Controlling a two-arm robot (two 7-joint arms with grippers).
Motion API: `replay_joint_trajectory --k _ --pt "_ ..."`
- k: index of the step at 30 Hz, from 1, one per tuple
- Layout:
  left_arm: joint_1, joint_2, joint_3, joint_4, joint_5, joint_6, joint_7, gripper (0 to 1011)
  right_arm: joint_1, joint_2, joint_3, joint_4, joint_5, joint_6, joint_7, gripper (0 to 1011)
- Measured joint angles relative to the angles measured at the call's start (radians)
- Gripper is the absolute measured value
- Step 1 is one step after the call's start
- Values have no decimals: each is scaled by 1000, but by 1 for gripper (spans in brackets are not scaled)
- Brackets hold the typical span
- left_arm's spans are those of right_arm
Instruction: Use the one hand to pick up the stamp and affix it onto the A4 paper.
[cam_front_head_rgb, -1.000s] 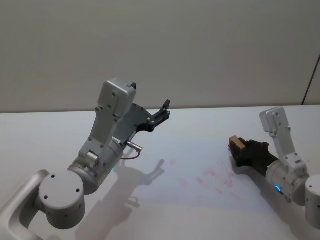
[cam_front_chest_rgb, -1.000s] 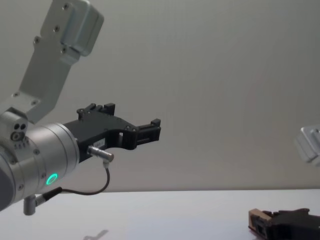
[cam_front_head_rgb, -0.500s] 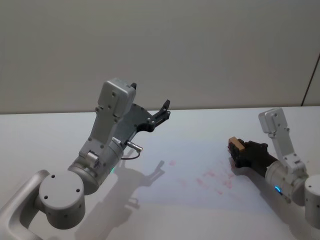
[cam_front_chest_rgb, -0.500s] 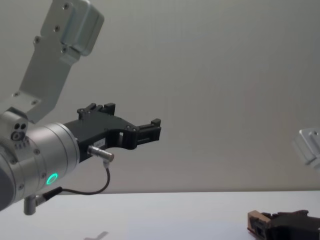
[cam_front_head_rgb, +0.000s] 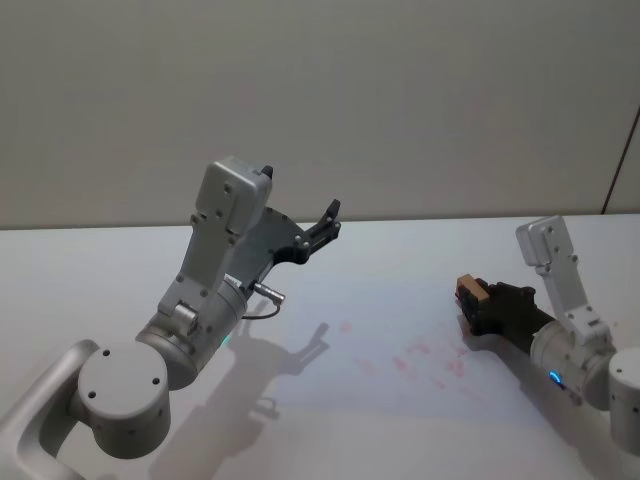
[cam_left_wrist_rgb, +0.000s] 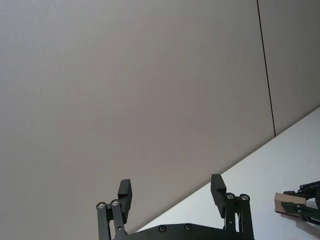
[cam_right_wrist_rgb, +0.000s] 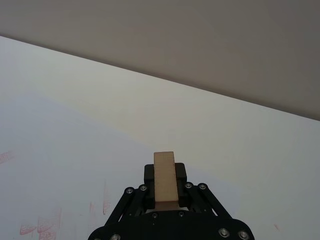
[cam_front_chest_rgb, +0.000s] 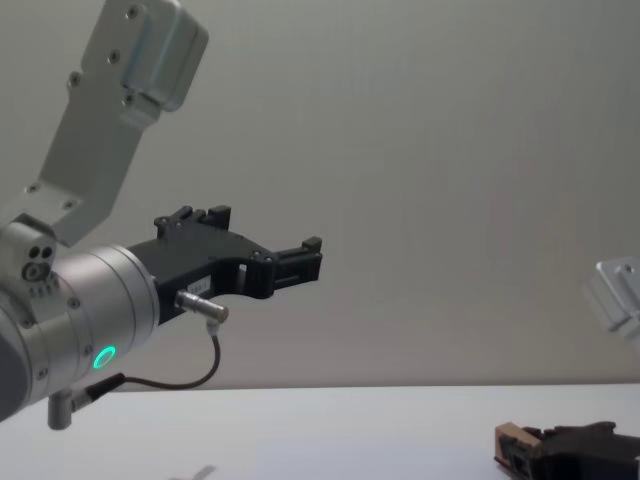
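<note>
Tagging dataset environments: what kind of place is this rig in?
Probably a lab test bench: bare white table, blank wall, red stamp marks on it. Right end effector holds the wooden stamp near the tabletop; left end effector raised, open.

Left arm (cam_front_head_rgb: 205, 300): silver-grey round joints, boxy pale-grey link, green ring light (cam_front_chest_rgb: 103, 357), thin black cable (cam_front_chest_rgb: 190, 380) on metal plug (cam_front_chest_rgb: 200, 308).
Left gripper (cam_left_wrist_rgb: 170, 186): black, angular, two short fingers (cam_left_wrist_rgb: 125, 189), silver pivot screws.
Right arm (cam_front_head_rgb: 565, 300): matching grey casing, blue light (cam_front_head_rgb: 553, 377).
Right gripper (cam_right_wrist_rgb: 165, 175): black, screwed linkages.
</note>
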Motion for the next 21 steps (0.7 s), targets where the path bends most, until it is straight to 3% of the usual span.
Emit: replay_joint_trajectory --k 9,21 --pt "0 0 0 0 0 0 0 1001 0 0 3 -6 13 -10 3 220" --pt "0 0 0 0 0 0 0 1001 -9 15 18 -91 42 -52 45 220"
